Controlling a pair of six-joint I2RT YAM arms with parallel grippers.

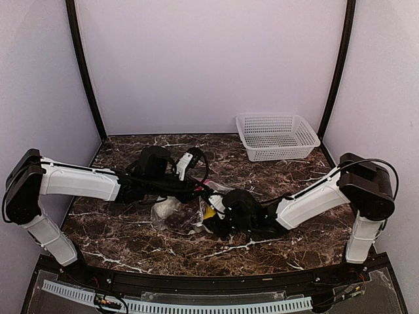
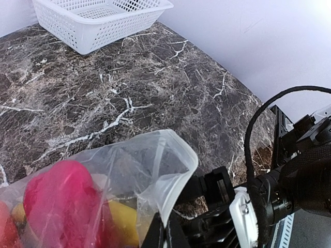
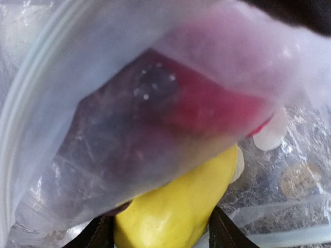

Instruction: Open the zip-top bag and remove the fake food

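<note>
Centrally on the dark marbled surface (image 1: 131,243), the zip-top bag (image 1: 171,219) lies crumpled between the two arms, just where they meet; the left fingers (image 2: 154,238) are pressed together on a fold of the bag's clear film near its mouth, holding that lip raised off the surface; the mouth gapes toward the right arm (image 2: 305,181), which comes in low from the other side. Inside the bag the fake food shows through the plastic; a large red piece (image 2: 62,201) sits nearest the left wrist camera, with yellow just beside it; the right wrist camera sees a dark purple piece (image 3: 119,139) and red behind a cloudy layer of film. The right fingers (image 3: 97,233) stand apart on either side of a yellow piece (image 3: 176,206), which fills the gap between them and appears touched on both flanks; whether that piece lies wholly within the bag I cannot tell. A white lattice basket (image 1: 281,154) stands well apart at the far right of the surface.
</note>
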